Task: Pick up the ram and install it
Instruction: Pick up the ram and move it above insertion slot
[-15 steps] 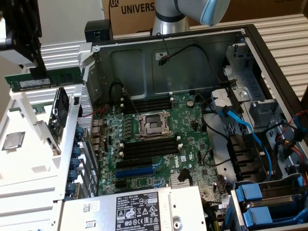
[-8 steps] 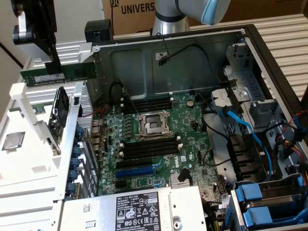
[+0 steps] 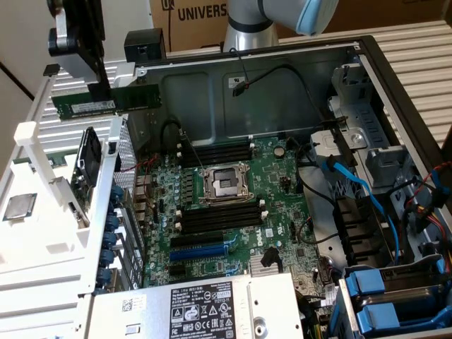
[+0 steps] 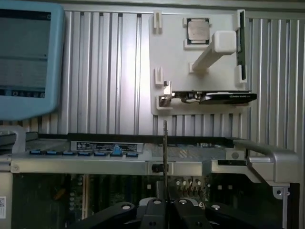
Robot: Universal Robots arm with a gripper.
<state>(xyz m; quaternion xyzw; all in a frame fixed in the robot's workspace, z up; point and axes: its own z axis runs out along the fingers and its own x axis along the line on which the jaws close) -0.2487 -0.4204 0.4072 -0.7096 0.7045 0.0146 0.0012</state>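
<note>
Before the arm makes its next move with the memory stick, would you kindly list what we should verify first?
1. Grip: ok. The gripper is shut on the ram; the wrist view shows the stick edge-on between the fingers.
2. Ram off the white tray: ok, it hangs in the air above it.
3. Ram attitude: ok, roughly level along its length.
4. Memory slots free: ok, they look empty.
5. Slot end clips open: cannot tell.
6. Ram over a slot: not ok, it hangs near the case's edge on the exterior view's left, away from the motherboard.
</note>
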